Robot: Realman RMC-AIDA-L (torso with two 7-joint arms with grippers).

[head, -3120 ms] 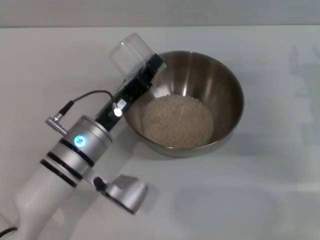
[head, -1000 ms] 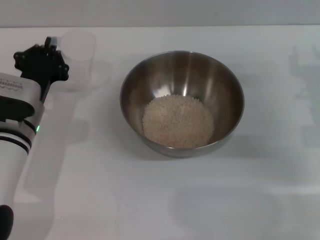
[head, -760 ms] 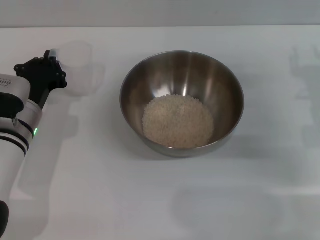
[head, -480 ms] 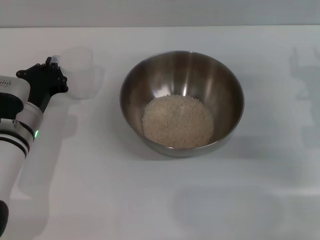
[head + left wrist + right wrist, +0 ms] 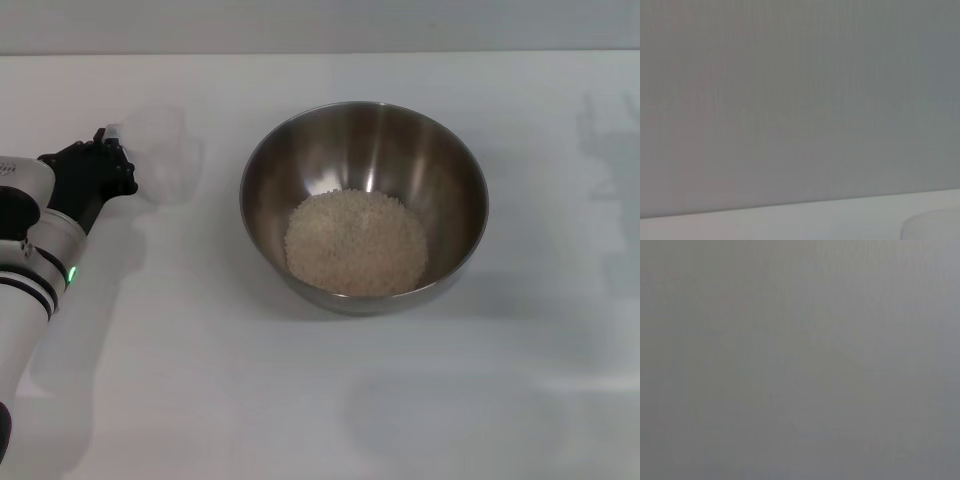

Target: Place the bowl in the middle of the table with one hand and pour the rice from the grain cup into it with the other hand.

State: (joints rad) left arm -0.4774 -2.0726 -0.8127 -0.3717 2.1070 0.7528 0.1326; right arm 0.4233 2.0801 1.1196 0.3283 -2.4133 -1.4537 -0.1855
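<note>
The steel bowl [image 5: 364, 150] stands in the middle of the white table [image 5: 330, 400] with a heap of rice [image 5: 356, 243] in its bottom. The clear grain cup [image 5: 160, 155] is upright and looks empty, to the left of the bowl and well apart from it. My left gripper [image 5: 104, 150] is at the cup's handle side and is shut on it, with the arm reaching in from the left edge. In the left wrist view only a faint curved edge [image 5: 935, 225] shows, likely the cup. My right gripper is out of view.
The table's far edge [image 5: 320, 53] meets a grey wall behind the bowl. The right wrist view shows only plain grey.
The left arm has pulled away from the bowl to the left with the cup, turned it upright, and over the last second lowered it. The bowl and rice have not moved.
</note>
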